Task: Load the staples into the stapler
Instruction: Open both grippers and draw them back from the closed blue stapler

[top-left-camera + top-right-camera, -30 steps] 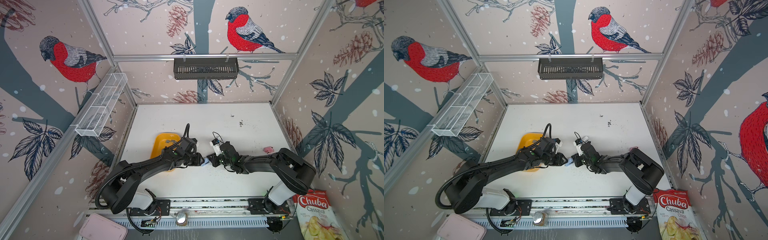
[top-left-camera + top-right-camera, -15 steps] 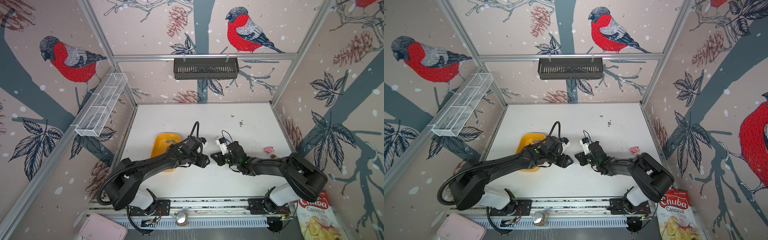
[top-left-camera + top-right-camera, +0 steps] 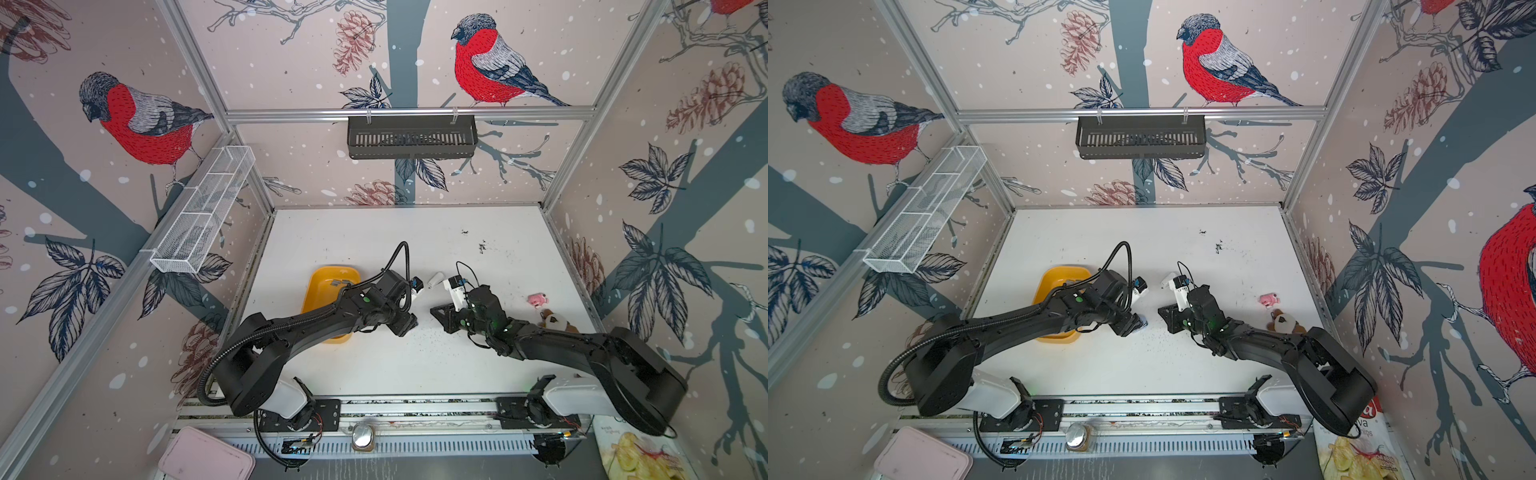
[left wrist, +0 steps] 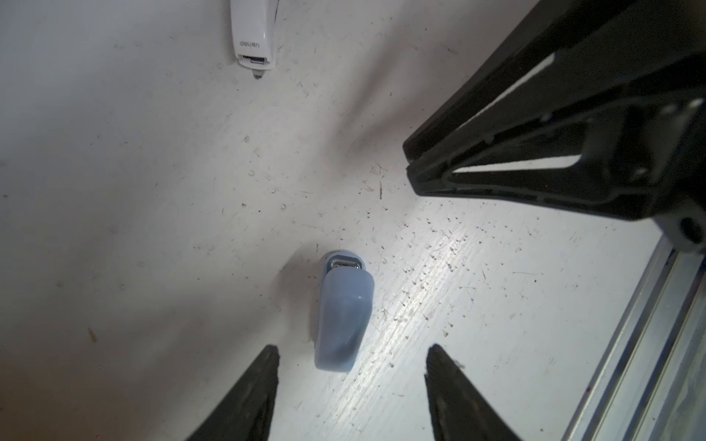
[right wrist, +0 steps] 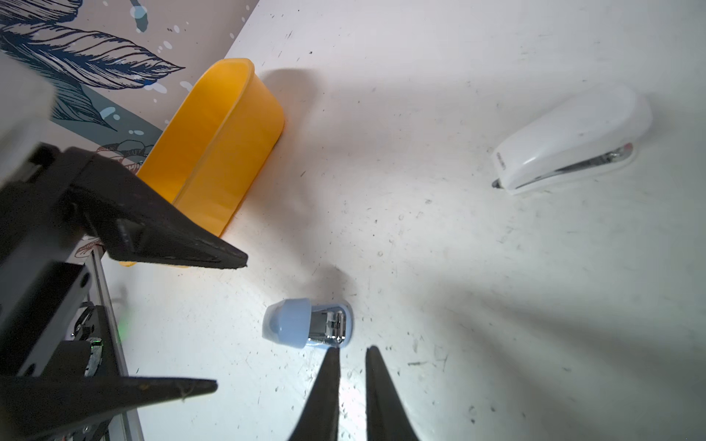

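While the blue stapler (image 4: 344,313) lies on the bench (image 4: 133,229), the left fingers (image 4: 244,401) are open and the right fingers (image 5: 326,397) closed.

Evenly bright top views; glare streaks the table (image 4: 439,259); soft wrist-view shadows.

Bench (image 5: 420,248): white, matt, scuffed, finely scratched and speckled.
Blue stapler (image 5: 290,324): smooth satin plastic shell; bright, mirror-like chromed metal inside.
White stapler (image 5: 573,137): glossy smooth plastic, polished metal strip along its slot.
Yellow tray (image 5: 214,152): smooth plastic, soft sheen.
Left pincer (image 4: 349,355), right pincer (image 5: 353,353): black, matt, plastic by the look; edges slightly rough.
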Robot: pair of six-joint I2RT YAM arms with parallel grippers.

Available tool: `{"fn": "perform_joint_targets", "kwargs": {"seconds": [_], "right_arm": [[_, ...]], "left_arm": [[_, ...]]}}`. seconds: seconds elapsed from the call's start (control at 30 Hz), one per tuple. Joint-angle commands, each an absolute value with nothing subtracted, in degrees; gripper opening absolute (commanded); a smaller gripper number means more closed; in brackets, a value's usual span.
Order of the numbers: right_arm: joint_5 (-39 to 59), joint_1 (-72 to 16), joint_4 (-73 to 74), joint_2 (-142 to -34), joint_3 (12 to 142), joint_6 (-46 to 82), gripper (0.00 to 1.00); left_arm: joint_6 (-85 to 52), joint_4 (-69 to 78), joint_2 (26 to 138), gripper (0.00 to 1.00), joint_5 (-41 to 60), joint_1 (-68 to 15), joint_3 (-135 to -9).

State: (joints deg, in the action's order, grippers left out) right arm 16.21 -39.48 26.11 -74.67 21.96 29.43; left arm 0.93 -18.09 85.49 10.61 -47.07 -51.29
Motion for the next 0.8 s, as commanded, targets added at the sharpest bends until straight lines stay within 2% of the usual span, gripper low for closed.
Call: {"fn": "perform_joint_targets", "kwargs": {"seconds": [0.0, 0.2, 0.3, 0.5, 0.77], "right_arm": [[17.01, -39.03, 25.44, -72.39, 21.24, 28.04, 0.17], [18.37, -38.59, 24.3, -67.04, 19.78, 28.03, 0.2], [18.12, -38.36, 23.48, -65.6, 19.3, 28.03, 0.21], [17.94, -37.71, 23.12, -64.44, 18.24, 28.28, 0.21], [17.75, -36.93, 23.12, -63.81, 17.49, 28.48, 0.2]], "left_arm": [[7.48, -20.24, 86.7, 0.62, 11.6, -47.11, -52.48], [10.87, -21.15, 89.82, 0.61, 12.02, -47.11, -54.25], [12.0, -21.48, 91.75, 0.56, 11.72, -47.02, -55.35], [13.41, -22.46, 94.57, 0.53, 13.4, -47.09, -56.86], [13.4, -23.24, 96.41, 0.39, 14.95, -46.93, -59.53]]}}
